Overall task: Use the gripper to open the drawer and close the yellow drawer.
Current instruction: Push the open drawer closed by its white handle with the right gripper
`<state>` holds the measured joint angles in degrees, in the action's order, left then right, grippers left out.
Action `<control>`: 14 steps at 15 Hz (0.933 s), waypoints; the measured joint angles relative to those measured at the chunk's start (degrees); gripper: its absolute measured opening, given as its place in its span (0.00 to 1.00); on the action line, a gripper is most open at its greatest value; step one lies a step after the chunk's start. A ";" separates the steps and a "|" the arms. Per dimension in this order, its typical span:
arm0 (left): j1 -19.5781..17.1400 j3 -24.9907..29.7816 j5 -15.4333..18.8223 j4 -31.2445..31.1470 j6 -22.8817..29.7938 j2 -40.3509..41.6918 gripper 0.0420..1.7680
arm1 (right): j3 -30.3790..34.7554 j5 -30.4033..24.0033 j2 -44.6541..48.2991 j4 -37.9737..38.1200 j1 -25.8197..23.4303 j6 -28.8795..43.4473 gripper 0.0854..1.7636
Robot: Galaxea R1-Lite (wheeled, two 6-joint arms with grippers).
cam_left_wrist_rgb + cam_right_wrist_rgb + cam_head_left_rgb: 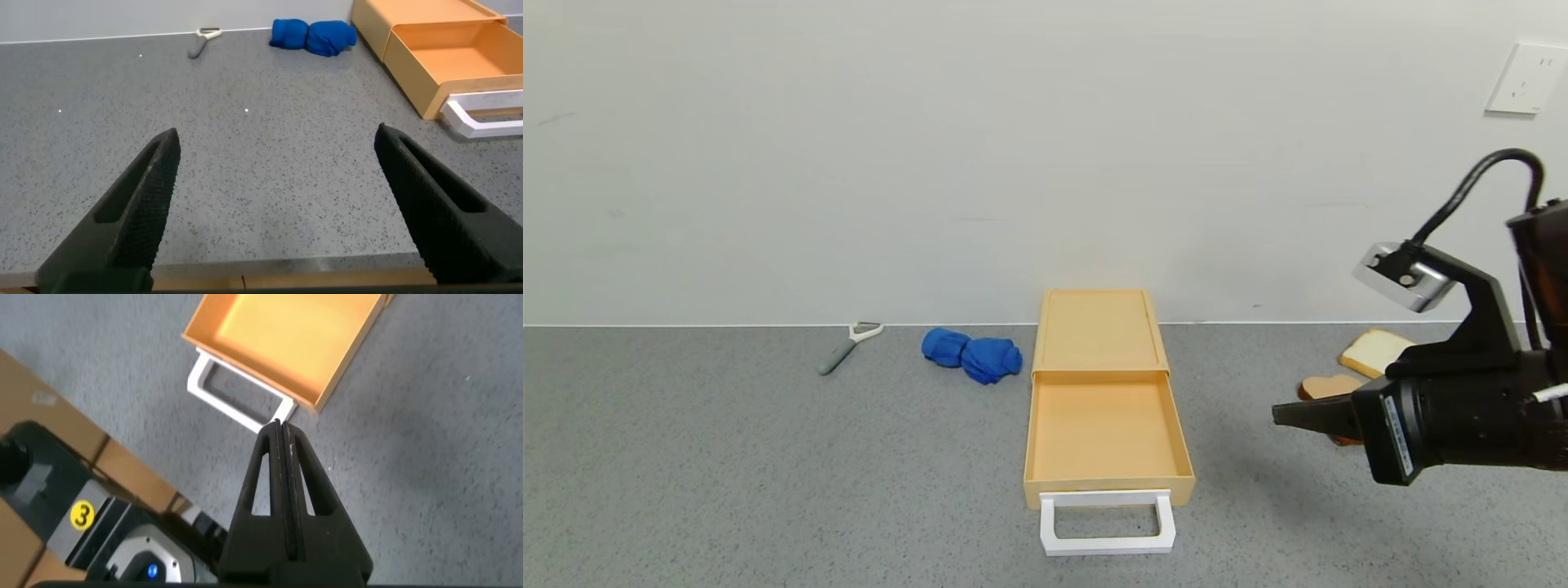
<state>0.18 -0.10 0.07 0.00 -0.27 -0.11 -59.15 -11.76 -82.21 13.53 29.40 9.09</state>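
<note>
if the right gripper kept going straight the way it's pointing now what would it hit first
Probably the open drawer. The shut right gripper points leftward toward the drawer's right wall, with bare table between. It is raised, though, so it might pass over the wall; depth is unclear.

Bare grey table (pixel 727 474) lies wide on the drawer's (pixel 1104 429) left side and in front of its white handle (pixel 1107 523); a blue cloth (pixel 972 355) sits just beside the case (pixel 1099 331) (left rear), a peeler (pixel 848 345) farther left; 2 bread slices (pixel 1364 363) crowd the right, near the right gripper (pixel 1286 414).
</note>
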 joint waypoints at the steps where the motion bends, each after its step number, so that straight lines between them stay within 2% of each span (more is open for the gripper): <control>1: 0.00 0.00 0.02 0.00 0.00 0.00 0.97 | 3.34 -0.11 2.00 -4.77 -0.60 0.02 0.02; 2: 0.00 0.00 0.02 0.00 0.00 0.00 0.97 | 6.23 -0.17 3.90 -8.24 -0.99 0.09 0.02; 4: 0.00 0.00 0.00 0.00 0.00 0.00 0.97 | 8.79 -0.41 6.45 -9.42 -1.24 0.16 0.02; 14: 0.00 0.00 0.02 0.00 0.00 0.01 0.97 | 10.09 -0.52 8.81 -9.59 -0.99 0.24 0.02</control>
<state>0.18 -0.10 0.10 0.00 -0.27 -0.10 -49.05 -12.29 -73.40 3.94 28.42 9.34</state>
